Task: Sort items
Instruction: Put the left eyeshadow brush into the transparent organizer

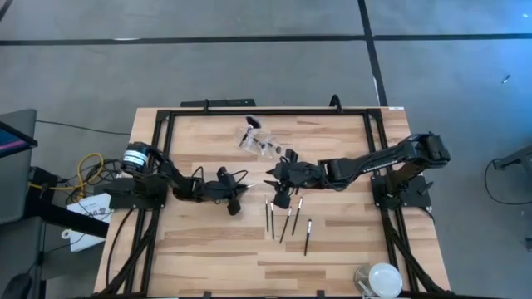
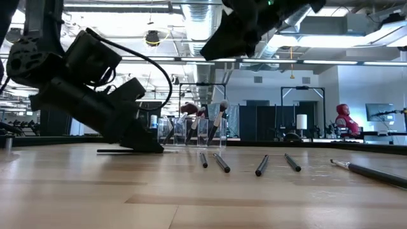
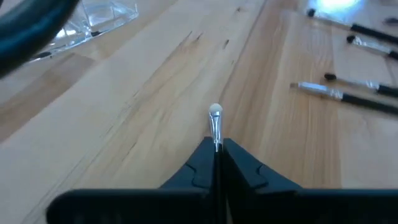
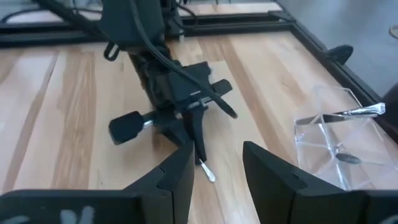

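Already a few brushes stand in the clear holder (image 1: pixel 268 148), while five brushes (image 1: pixel 287 223) lie on the table (image 1: pixel 208 249). Left gripper (image 3: pixel 216 152) pinches one brush (image 3: pixel 215 124) tightly; right gripper (image 4: pixel 214 165) hovers open, empty.

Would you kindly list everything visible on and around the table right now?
Slim black-handled makeup brushes lying loose: five, black with silver ferrules, table centre, in front of right gripper.
Brush in left gripper: one, silver ferrule, pale tip, low over the wood.
Clear plastic holder: one, transparent, table's far middle, with brushes in it, count unclear.
Round white-and-clear disc: one, near right corner.
Wooden table: one, light wood, black frame.
Person in red: one, far background.
Left gripper: shut on brush, left of centre.
Right gripper: open, table centre.
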You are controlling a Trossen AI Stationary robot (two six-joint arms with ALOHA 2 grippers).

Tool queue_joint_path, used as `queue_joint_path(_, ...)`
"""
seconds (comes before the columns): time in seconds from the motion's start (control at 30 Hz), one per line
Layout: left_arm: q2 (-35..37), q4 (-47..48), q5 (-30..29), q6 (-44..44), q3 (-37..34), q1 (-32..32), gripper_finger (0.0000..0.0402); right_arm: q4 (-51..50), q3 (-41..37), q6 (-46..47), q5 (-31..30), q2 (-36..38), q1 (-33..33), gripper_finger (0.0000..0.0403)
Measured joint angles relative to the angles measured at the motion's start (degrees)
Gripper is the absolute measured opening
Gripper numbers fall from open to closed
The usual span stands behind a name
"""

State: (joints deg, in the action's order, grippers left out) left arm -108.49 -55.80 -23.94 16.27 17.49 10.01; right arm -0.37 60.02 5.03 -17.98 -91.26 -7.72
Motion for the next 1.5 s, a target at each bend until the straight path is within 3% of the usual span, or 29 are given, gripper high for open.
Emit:
queue_joint_path(0.17,9.62,4.89,2.14,-5.08,-0.89,0.34,0.0013,9.50,-6.39,3.46,0.91,-0.64,0.83,0.0127)
queue_joint_path(0.27,16.09,5.07,3.53,-5.57,-0.86,0.26,0.0012,16.62,-8.63,1.59,4.20,-4.30,1.33,0.0126)
queue_joint_path(0.43,21.71,7.04,4.69,-6.83,-0.74,0.31,0.0012,29.18,-6.06,-2.24,10.33,-14.63,1.44,0.0127)
queue_joint_path(0.7,22.10,7.69,3.94,-11.70,-1.13,0.94,0.0011,22.22,1.55,4.01,3.96,-19.40,3.47,0.0153)
queue_joint_path(0.8,21.64,7.55,1.91,-14.31,-1.31,1.46,0.0011,18.82,2.52,7.18,5.93,-19.03,4.71,0.0165)
queue_joint_path(0.97,21.72,7.38,-0.23,-20.17,-1.39,2.86,0.0011,17.06,2.48,2.65,13.59,-18.82,5.62,0.0182)
queue_joint_path(1.2,21.81,5.58,-0.48,-22.10,-1.27,3.16,0.0012,17.83,2.50,0.51,13.51,-18.80,5.55,0.0183)
queue_joint_path(1.5,21.83,4.09,-0.48,-22.49,-1.19,3.18,0.0013,17.23,2.48,0.95,13.63,-18.80,5.61,0.0147)
